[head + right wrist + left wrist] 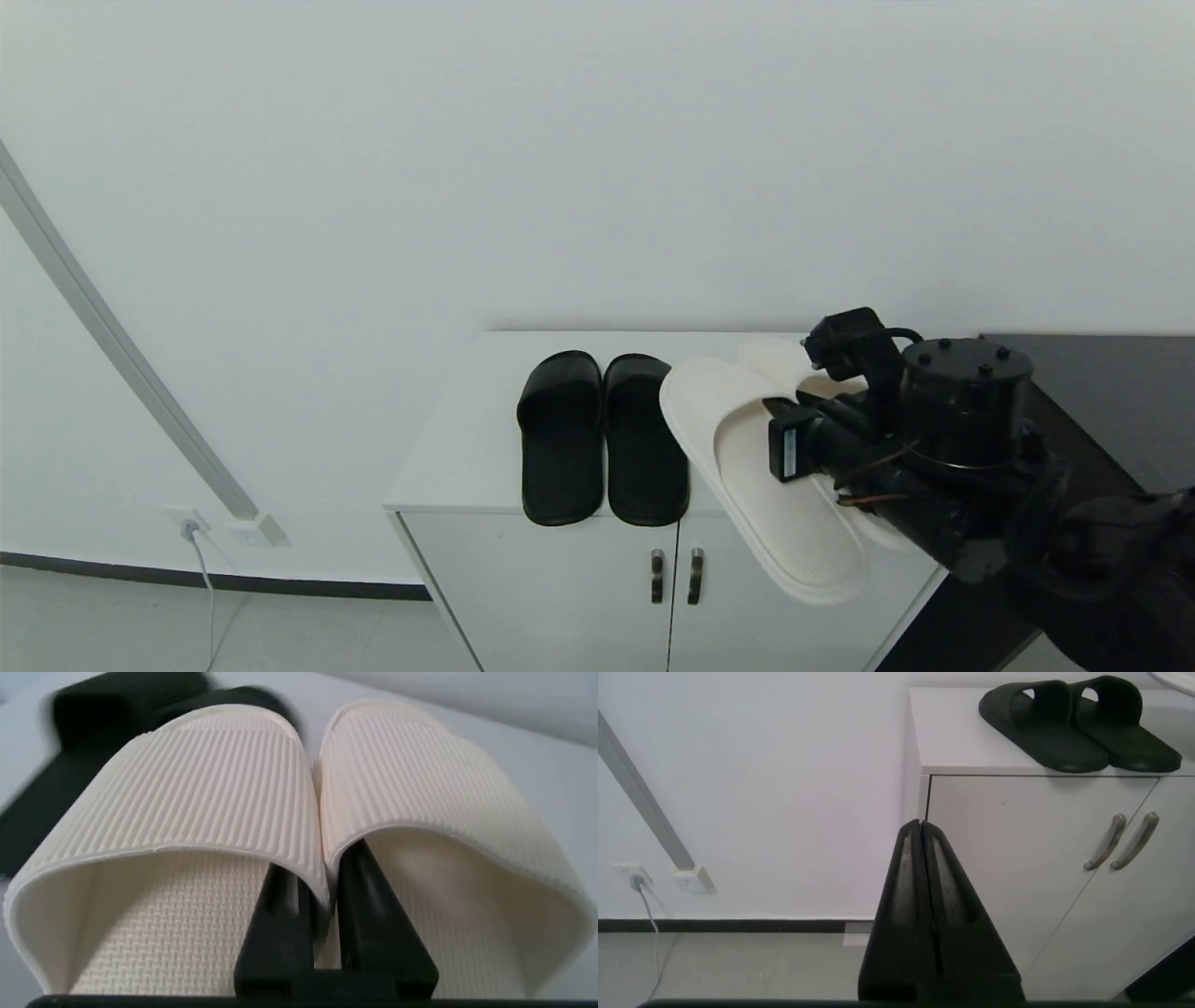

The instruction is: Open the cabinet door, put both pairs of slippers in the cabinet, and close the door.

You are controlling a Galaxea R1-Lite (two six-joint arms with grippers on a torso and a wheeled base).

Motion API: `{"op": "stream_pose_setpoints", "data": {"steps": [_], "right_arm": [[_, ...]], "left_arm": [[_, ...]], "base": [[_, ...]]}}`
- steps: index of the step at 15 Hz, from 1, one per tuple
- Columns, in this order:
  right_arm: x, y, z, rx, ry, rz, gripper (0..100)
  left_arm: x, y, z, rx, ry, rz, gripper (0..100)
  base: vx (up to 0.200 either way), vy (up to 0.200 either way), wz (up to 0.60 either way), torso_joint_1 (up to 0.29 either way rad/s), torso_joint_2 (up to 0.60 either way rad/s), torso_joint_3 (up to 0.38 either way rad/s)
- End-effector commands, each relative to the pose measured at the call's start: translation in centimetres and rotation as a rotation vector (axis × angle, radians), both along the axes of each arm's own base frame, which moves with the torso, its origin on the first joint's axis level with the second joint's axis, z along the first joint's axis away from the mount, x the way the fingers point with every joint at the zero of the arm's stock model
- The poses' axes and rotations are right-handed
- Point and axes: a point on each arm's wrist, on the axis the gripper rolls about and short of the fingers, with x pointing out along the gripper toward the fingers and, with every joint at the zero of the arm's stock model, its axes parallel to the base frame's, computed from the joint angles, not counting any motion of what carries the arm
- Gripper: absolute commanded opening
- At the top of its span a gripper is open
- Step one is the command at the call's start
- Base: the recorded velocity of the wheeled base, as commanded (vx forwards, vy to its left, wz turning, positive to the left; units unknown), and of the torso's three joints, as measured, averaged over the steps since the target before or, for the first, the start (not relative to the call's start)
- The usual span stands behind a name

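We see our black right arm, screws ringing its round cap, and perhaps copper wires behind the right gripper.

cabinet doors shut — no entry | white slippers over top's r side | floor l of cab. open

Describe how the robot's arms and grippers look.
The right arm is black, with a round capped joint studded with small bolts, thin reddish cables and a white label on a boxy block. The right gripper has two black wedge-shaped fingers. The left gripper has two long, smooth black fingers tapering to the tips.
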Motion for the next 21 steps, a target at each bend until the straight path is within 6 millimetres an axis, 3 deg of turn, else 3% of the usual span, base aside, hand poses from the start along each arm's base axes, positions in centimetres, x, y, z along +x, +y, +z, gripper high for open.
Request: {"op": "stream_pose_setpoints", "data": {"steps": [1, 2, 5, 11, 21], "right_arm": [[-3.1, -0.8, 1.7, 0.032, -0.011, 0.107, 0], [-4.7, -1.1, 1.9, 0.021, 0.024, 0.204, 0], [-6.4, -1.4, 2.5, 0.045, 0.082, 0.278, 0], [-6.7, -1.5, 2.2, 0.039, 0.099, 0.308, 0], [-7.0, -1.8, 1.4, 0.017, 0.12, 0.311, 0]], "left_arm": [[0.0, 0.0, 0.0, 0.0, 0.002, 0.001, 0], [0.0, 0.0, 0.0, 0.0, 0.002, 0.001, 0], [0.0, 0.0, 0.0, 0.0, 0.002, 0.001, 0], [0.0, 0.0, 0.0, -0.002, 0.002, 0.001, 0], [0.0, 0.0, 0.0, -0.002, 0.002, 0.001, 0]], "base": [[0.0, 0.0, 0.0, 0.0, 0.0, 0.0], [0.0, 0.0, 0.0, 0.0, 0.0, 0.0], [0.0, 0.0, 0.0, 0.0, 0.0, 0.0], [0.0, 0.0, 0.0, 0.0, 0.0, 0.0], [-0.18, 0.0, 0.0, -0.002, 0.0, 0.002]]}}
